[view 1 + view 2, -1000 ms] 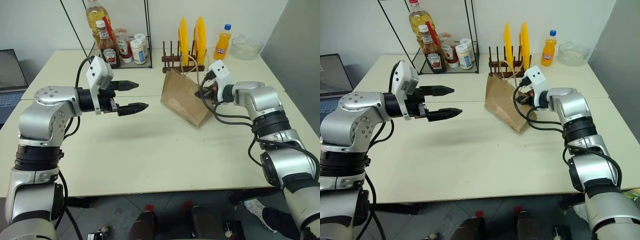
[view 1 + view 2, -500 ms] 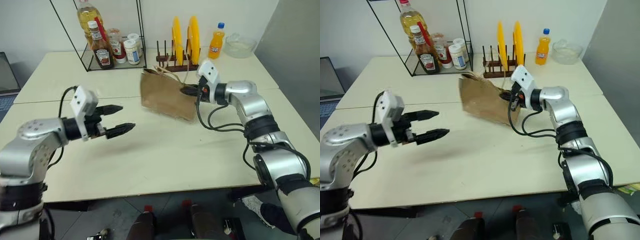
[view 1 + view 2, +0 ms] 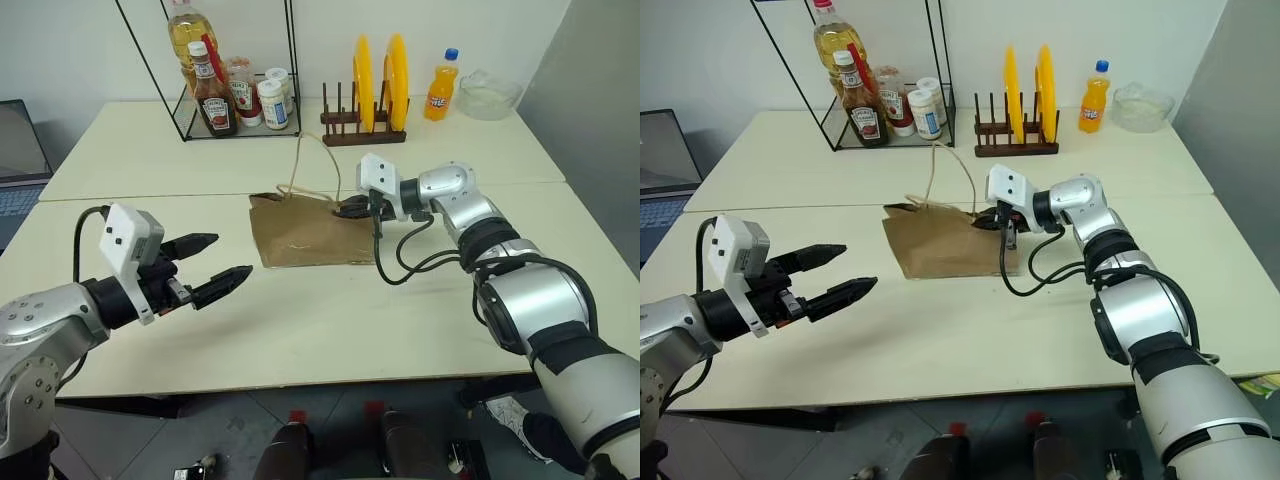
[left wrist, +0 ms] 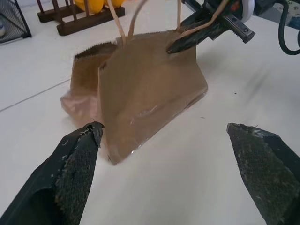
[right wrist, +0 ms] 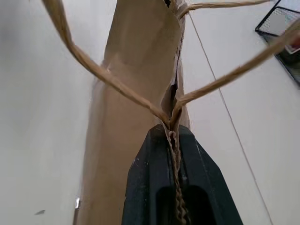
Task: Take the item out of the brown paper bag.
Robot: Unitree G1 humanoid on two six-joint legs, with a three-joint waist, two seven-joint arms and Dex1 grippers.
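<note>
Brown paper bag [image 3: 305,236] held upright, right gripper [image 3: 352,209] fingers pinching its paper rim at the bag's mouth, left gripper [image 3: 212,268] fingers spread wide near the bag, item hidden

Brown paper bag [image 3: 305,233] has swung left and turned, still upright. Right gripper [image 3: 350,209], clamped on its paper rim, is dragging it leftward. Left gripper [image 3: 215,268] is pulling back and lowering.
</note>
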